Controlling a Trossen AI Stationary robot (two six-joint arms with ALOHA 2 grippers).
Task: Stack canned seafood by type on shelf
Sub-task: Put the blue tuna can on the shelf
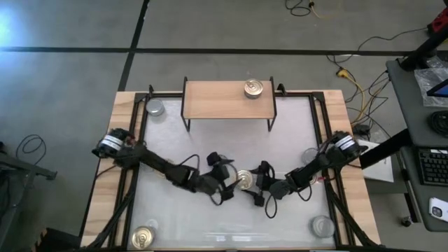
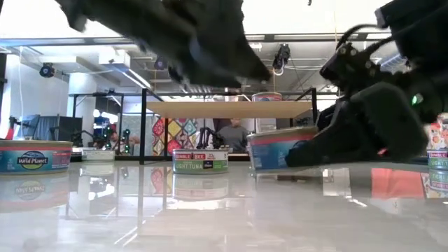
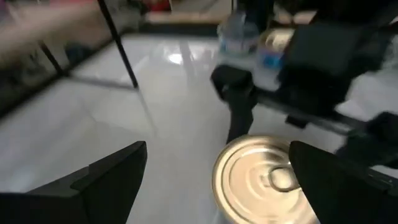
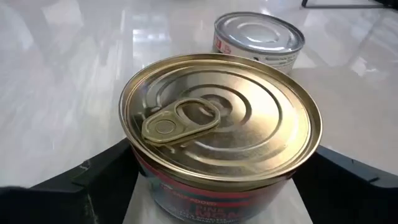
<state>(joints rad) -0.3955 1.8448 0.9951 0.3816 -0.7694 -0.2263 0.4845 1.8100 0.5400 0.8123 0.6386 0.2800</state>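
Right end effector (image 1: pixel 253 183) down on the bench (image 1: pixel 210 150) in front of the shelf (image 1: pixel 227 100), fingers spread either side of a gold-topped tin (image 4: pixel 221 130) that sits between them, contact with its wall not clear. Left end effector (image 1: pixel 227 175) just beside that same tin on its other side, fingers (image 3: pixel 102 180) spread wide and holding nothing. One more gold-topped tin (image 1: pixel 253 87) up on the shelf's plank toward its right end, and a silver-topped tin (image 4: pixel 259 37) on the bench near the tin between the fingers.
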